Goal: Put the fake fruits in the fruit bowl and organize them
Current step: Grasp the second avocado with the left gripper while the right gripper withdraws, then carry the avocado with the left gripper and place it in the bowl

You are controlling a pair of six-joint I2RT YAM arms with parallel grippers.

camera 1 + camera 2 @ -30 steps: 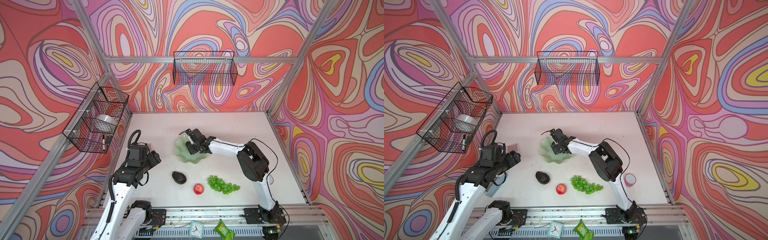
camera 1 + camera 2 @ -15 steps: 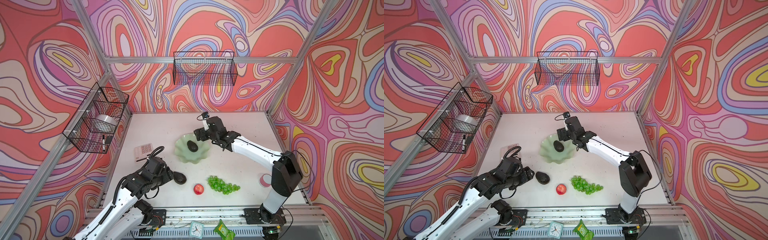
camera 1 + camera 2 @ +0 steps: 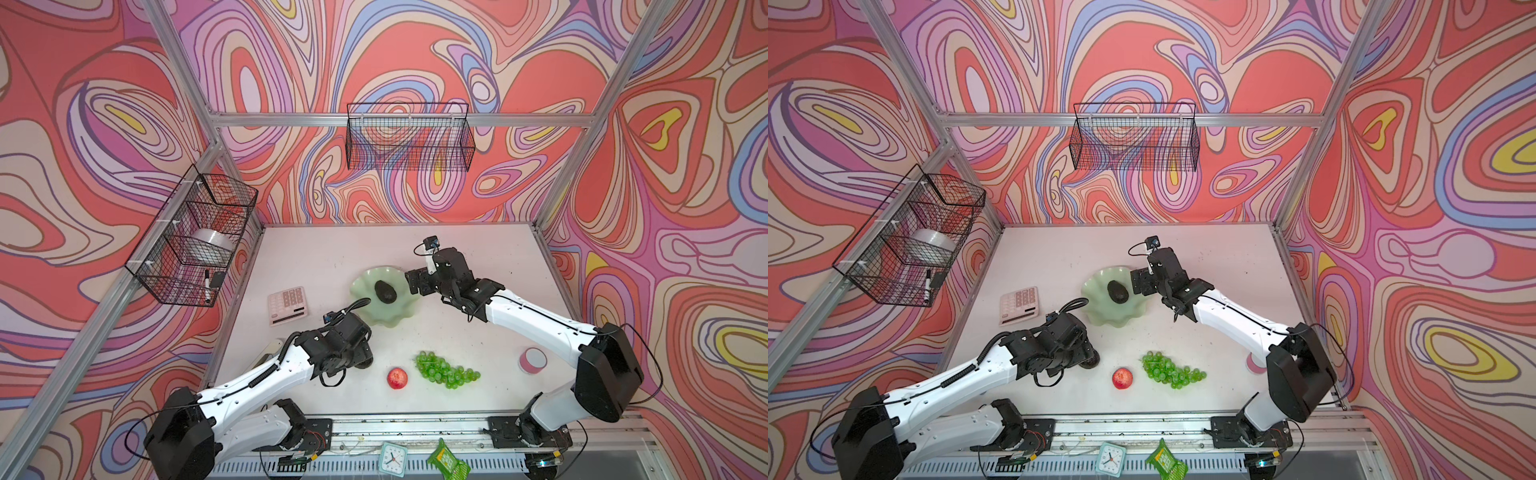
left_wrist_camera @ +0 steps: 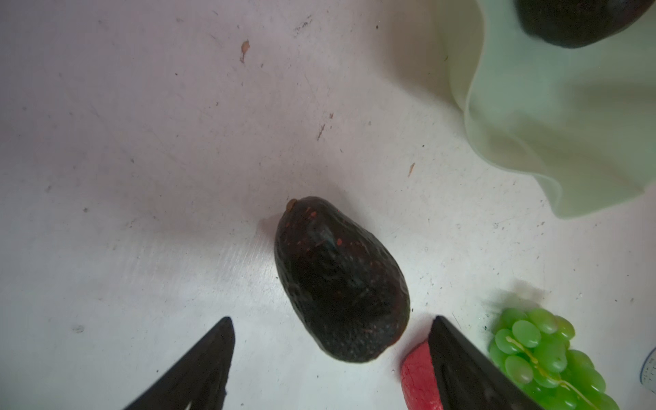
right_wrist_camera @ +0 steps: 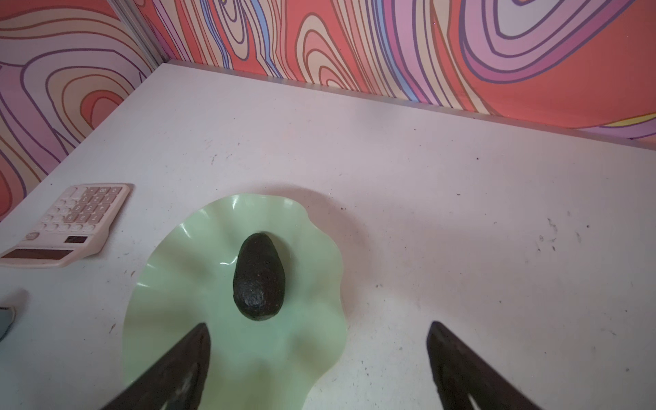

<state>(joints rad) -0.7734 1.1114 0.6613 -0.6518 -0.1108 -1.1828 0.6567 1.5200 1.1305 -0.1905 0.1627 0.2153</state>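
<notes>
Apple, grapes: nearest you, on the table, well apart from the bowl.
Left gripper: spread, empty; your nearer arm.
Loose avocado: on the table, just ahead of its jaws, long axis running away from them; apple crowds 1 finger.
Fruit bowl: beyond; holds 1 placed avocado, near half free.
Right gripper: spread, empty, at the bowl's right rim.
</notes>
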